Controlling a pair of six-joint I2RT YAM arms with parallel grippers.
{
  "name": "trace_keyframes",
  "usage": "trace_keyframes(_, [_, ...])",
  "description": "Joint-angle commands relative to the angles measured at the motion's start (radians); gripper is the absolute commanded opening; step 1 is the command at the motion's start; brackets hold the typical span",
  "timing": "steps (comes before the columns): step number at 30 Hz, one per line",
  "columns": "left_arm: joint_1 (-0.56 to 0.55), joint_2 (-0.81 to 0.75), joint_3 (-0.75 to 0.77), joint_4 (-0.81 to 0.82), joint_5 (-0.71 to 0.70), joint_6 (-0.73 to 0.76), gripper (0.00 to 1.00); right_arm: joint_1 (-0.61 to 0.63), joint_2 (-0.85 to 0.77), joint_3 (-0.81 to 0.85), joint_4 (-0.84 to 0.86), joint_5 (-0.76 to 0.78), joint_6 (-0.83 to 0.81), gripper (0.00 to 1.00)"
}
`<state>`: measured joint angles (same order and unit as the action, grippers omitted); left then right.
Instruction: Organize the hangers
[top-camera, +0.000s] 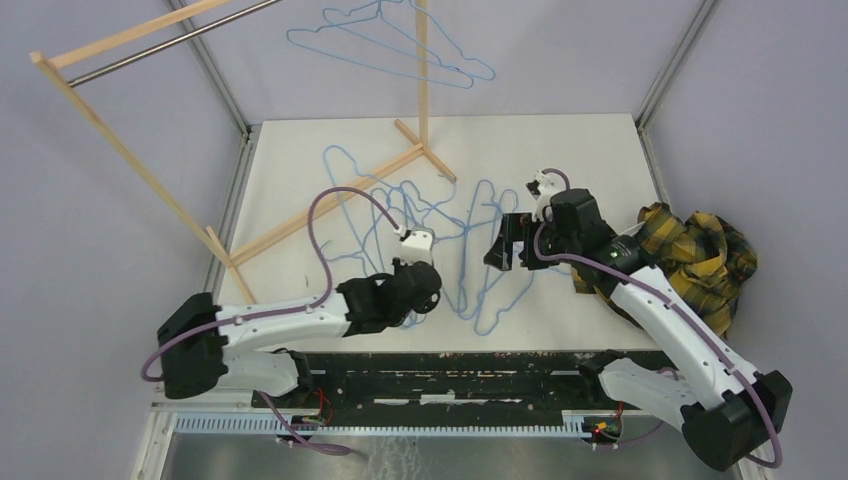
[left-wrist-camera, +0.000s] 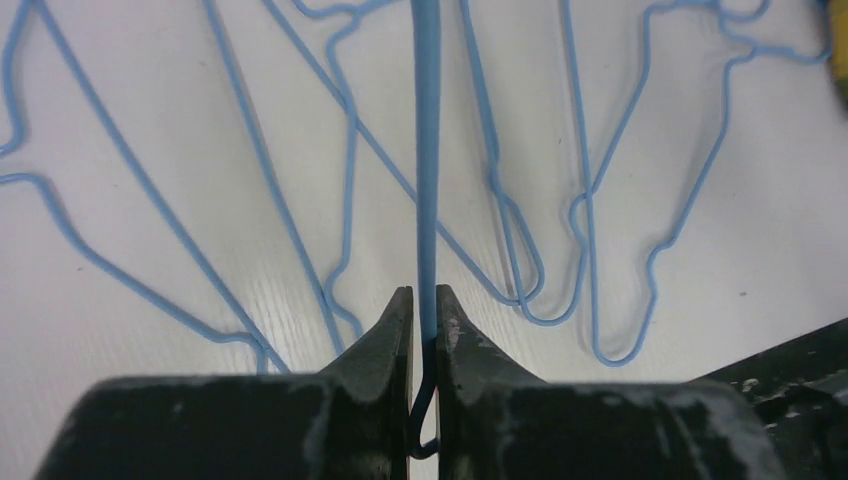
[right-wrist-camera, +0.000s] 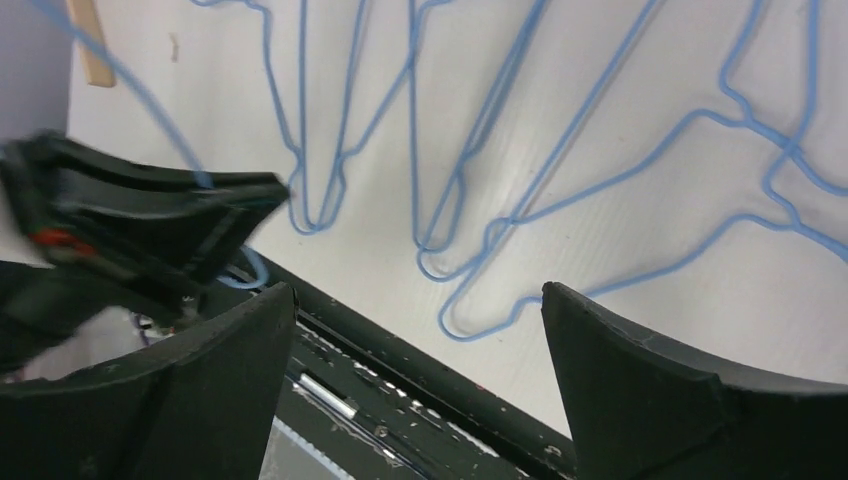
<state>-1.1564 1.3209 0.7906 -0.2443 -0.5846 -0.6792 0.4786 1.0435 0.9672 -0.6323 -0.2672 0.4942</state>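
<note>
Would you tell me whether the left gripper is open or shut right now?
Shut on a hanger: the left wrist view shows the left gripper pinching its blue wire tightly.

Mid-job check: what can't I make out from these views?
- Top view: the count of hangers on the table; the wires overlap.
- Left wrist: the held hanger leaves the top edge; the left hand partly hides its lower end.
- Right wrist: the dark shape at left is blurred.
</note>
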Motion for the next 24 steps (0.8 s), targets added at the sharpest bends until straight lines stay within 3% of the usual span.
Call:
trace_keyframes(1, [0.003,-0.221,-0.024,-0.075,-0.092,-0.123,0.03,-0.002,-0.041,-0.085,-0.088,0.183,-0.038,1.0])
trace_keyframes(4, [0.003,-0.367,-0.024,-0.091,-0.116,-0.106,0.03,-0.005,-0.035,-0.146,-0.042,0.254,0.006,1.0])
trace_keyframes(10, [0.076,-0.526,0.071,-0.049,-0.042,0.11,0.03,-0.009,0.092,-0.16,0.082,0.25,0.041,1.0])
trace_keyframes(17, [0.367,-0.42,0.253,0.021,0.247,0.268,0.03,-0.012,0.22,-0.11,0.18,0.188,0.067,0.98])
trace_keyframes(24, [0.63,-0.184,0.453,0.132,0.56,0.262,0.03,-0.015,0.259,-0.075,0.191,0.192,0.049,0.98])
